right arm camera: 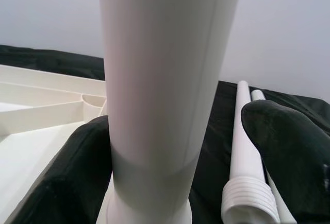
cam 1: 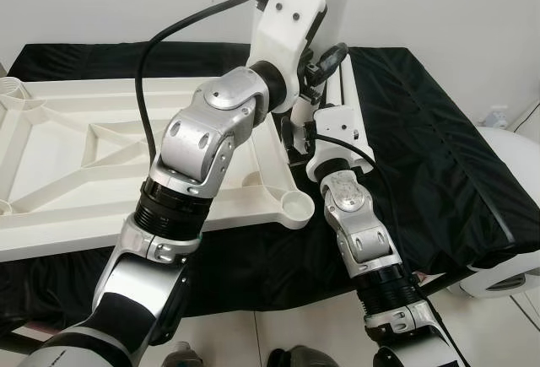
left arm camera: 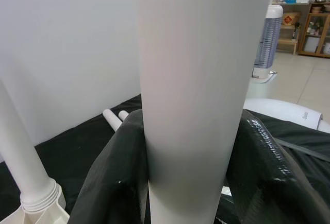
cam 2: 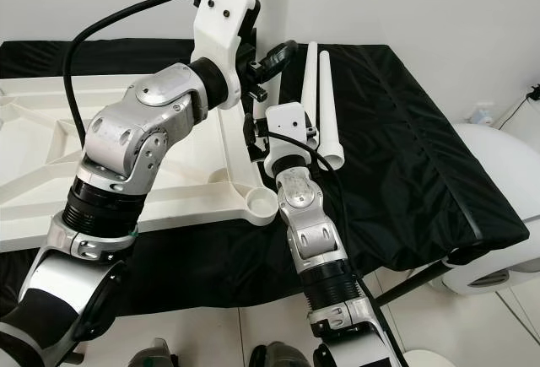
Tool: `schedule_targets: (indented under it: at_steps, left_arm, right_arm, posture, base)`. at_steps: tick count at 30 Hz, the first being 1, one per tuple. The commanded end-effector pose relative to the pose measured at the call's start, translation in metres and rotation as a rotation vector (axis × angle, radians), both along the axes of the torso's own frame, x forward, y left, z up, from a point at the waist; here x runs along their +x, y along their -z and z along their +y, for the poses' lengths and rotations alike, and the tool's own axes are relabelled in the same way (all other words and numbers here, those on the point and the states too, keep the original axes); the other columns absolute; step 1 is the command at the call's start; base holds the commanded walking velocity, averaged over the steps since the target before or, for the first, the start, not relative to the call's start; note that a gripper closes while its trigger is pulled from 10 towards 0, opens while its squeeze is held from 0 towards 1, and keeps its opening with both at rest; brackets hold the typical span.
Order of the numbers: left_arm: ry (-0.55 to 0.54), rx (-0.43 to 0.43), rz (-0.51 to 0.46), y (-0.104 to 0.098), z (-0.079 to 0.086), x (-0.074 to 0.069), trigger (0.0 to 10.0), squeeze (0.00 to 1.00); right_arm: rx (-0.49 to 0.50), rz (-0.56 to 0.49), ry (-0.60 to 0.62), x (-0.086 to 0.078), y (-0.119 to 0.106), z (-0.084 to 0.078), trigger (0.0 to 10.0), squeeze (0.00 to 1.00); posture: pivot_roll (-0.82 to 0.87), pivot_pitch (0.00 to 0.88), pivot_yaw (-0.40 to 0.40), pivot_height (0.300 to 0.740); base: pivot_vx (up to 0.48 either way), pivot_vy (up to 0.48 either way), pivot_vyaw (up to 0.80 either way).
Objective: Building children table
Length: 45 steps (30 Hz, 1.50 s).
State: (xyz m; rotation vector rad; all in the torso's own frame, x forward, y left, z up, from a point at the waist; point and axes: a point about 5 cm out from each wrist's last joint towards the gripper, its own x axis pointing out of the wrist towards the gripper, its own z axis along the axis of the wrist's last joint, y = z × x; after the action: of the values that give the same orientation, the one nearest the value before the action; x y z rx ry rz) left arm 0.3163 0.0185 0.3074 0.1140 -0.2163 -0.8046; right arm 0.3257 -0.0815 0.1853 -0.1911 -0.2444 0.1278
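While the upright leg [left arm camera: 201,90] is in the air beside the tabletop's [cam 1: 76,156] right edge, I keep it plumb.
Left tool [left arm camera: 191,177] pinches the leg high up; right tool [right arm camera: 206,162] brackets its base, fingers spread, one clear of it. I'd twist gently, keeping threads aligned; 2 spare legs [cam 2: 325,97] lie on the bench [cam 2: 405,148].

The tabletop [cam 1: 101,164] and legs [cam 2: 325,97] look like smooth matt white plastic; under them, the black cloth [cam 1: 439,156] looks slightly sheeny and creased.
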Motion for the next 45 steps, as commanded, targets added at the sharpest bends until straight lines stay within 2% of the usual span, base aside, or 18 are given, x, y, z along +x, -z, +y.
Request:
schedule_targets:
  at_steps: [1,7,8,9,11,17,18,19,20,22,23,26,28,29,34,39,40,45]
  left_arm:
    - [-0.039,-0.004,-0.007,-0.001,-0.001,-0.001,10.0,0.0]
    - [-0.038,-0.007,-0.013,-0.003,-0.002,-0.003,10.0,0.0]
    - [-0.035,-0.011,-0.011,-0.003,-0.002,-0.003,10.0,0.0]
    - [-0.034,-0.014,-0.01,-0.004,-0.002,-0.003,10.0,0.0]
    - [-0.036,-0.016,-0.011,-0.004,-0.002,-0.003,10.0,0.0]
    - [-0.045,-0.016,-0.016,-0.006,0.0,-0.002,10.0,0.0]
    - [-0.047,-0.014,-0.018,-0.006,0.0,-0.002,10.0,0.0]
    - [-0.047,-0.014,-0.018,-0.006,0.0,-0.002,10.0,0.0]
    - [-0.049,-0.012,-0.019,-0.006,0.001,-0.002,10.0,0.0]
    - [-0.049,-0.012,-0.019,-0.006,0.001,-0.002,10.0,0.0]
    - [-0.056,-0.01,-0.02,-0.006,0.001,-0.002,10.0,0.0]
    - [-0.062,-0.006,-0.022,-0.006,0.003,-0.001,10.0,0.0]
    - [-0.064,-0.005,-0.019,-0.005,0.004,0.0,10.0,0.0]
    - [-0.053,-0.017,-0.008,-0.005,0.005,0.0,10.0,1.0]
    - [-0.017,-0.061,0.02,-0.004,0.004,-0.002,10.0,1.0]
    - [0.056,-0.195,0.037,-0.015,0.006,-0.009,10.0,1.0]
    - [0.056,-0.195,0.037,-0.015,0.006,-0.009,10.0,1.0]
    - [0.065,-0.223,0.05,-0.007,0.021,-0.011,10.0,1.0]
  right_arm:
    - [0.006,-0.009,0.046,0.002,-0.003,-0.003,10.0,0.0]
    - [0.012,0.008,0.062,0.003,0.001,-0.001,9.6,0.0]
    - [0.018,0.015,0.066,0.004,0.003,0.0,8.2,0.0]
    - [0.015,0.01,0.073,0.005,0.004,0.0,4.7,0.0]
    - [0.016,0.01,0.078,0.006,0.005,0.001,4.3,0.0]
    - [0.046,0.022,0.075,0.009,0.007,0.001,4.2,0.0]
    - [0.056,0.029,0.081,0.01,0.008,0.0,2.8,0.0]
    - [0.056,0.029,0.081,0.01,0.008,0.0,2.8,0.0]
    - [0.071,0.04,0.087,0.01,0.01,-0.001,2.2,0.0]
    - [0.071,0.04,0.087,0.01,0.01,-0.001,2.2,0.0]
    - [0.072,0.04,0.09,0.011,0.011,-0.002,0.0,0.0]
    - [0.079,0.04,0.097,0.012,0.011,-0.004,0.1,0.0]
    - [0.099,0.024,0.081,0.012,0.009,-0.006,10.0,0.0]
    - [0.112,0.018,0.058,0.011,0.007,-0.006,10.0,0.0]
    - [0.139,0.011,0.023,0.011,0.005,-0.006,10.0,0.0]
    - [0.14,0.014,0.064,0.015,0.004,-0.015,10.0,0.0]
    - [0.14,0.014,0.064,0.015,0.004,-0.015,10.0,0.0]
    - [0.171,0.003,0.087,0.019,0.0,-0.026,10.0,0.0]
  posture:
    - [0.04,0.0,-0.09,0.74]
    - [0.04,0.0,-0.092,0.74]
    - [0.04,0.0,-0.089,0.74]
    - [0.04,0.0,-0.089,0.74]
    - [0.04,0.001,-0.089,0.74]
    - [0.05,0.0,-0.091,0.74]
    - [0.05,0.001,-0.091,0.74]
    - [0.05,0.001,-0.091,0.74]
    - [0.05,0.001,-0.091,0.74]
    - [0.05,0.001,-0.091,0.74]
    - [0.05,0.002,-0.091,0.74]
    - [0.05,0.005,-0.088,0.74]
    - [0.05,0.008,-0.086,0.74]
    - [0.04,0.01,-0.084,0.74]
    - [0.04,0.011,-0.083,0.74]
    - [0.04,0.012,-0.079,0.74]
    - [0.04,0.012,-0.079,0.74]
    - [0.03,0.014,-0.075,0.74]
  base:
    - [0.0,0.0,0.0]
    - [0.0,0.0,0.0]
    - [0.0,0.0,0.0]
    - [0.0,0.0,0.0]
    - [0.0,0.0,0.0]
    - [0.0,0.0,0.0]
    - [0.0,0.0,0.0]
    - [0.0,0.0,0.0]
    - [0.0,0.0,0.0]
    - [0.0,0.0,0.0]
    - [0.0,0.0,0.0]
    - [0.0,0.0,0.0]
    - [0.0,0.0,0.0]
    - [0.0,0.0,0.0]
    - [0.0,0.0,0.0]
    - [0.0,0.0,0.0]
    - [0.0,0.0,0.0]
    - [0.0,0.0,0.0]
